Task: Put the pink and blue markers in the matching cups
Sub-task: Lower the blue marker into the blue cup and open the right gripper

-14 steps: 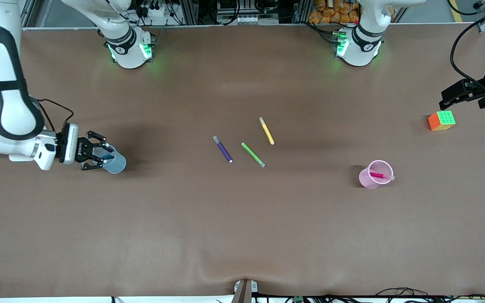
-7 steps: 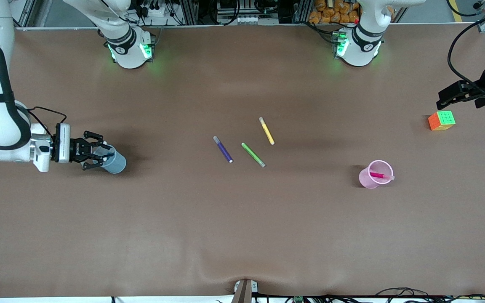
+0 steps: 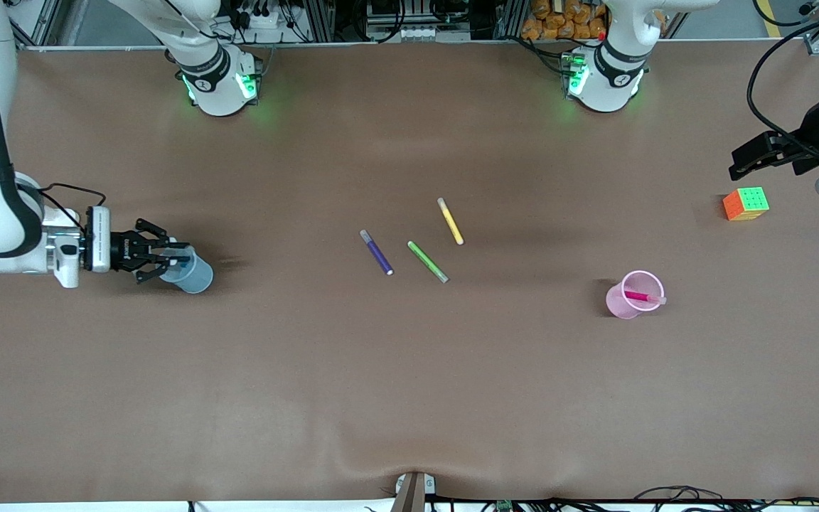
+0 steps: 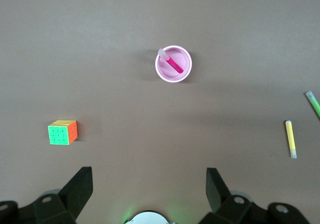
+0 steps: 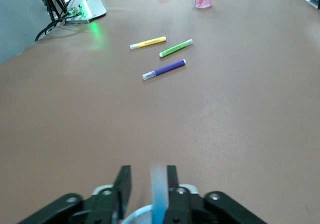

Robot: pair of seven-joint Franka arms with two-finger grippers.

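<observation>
The blue marker [image 3: 179, 264] stands in the light blue cup [image 3: 195, 274] near the right arm's end of the table. My right gripper [image 3: 162, 259] is open at the cup's rim. In the right wrist view the blue marker [image 5: 159, 194] leans beside one finger, with the cup's rim [image 5: 136, 215] below. The pink marker [image 3: 643, 296] stands in the pink cup [image 3: 623, 304] toward the left arm's end. My left gripper [image 3: 739, 165] is open and empty, high over the table's end. Its view shows the pink cup [image 4: 186, 72] and pink marker [image 4: 173, 65].
A purple marker [image 3: 377, 252], a green marker [image 3: 427, 261] and a yellow marker [image 3: 450, 221] lie mid-table. A colour cube [image 3: 746, 203] sits under the left gripper's area. The robot bases [image 3: 221, 82] stand along the table's edge farthest from the front camera.
My right gripper has barely moved and is still at the blue cup's rim. My left gripper has stayed at about the same height. Cups and markers have not moved.
</observation>
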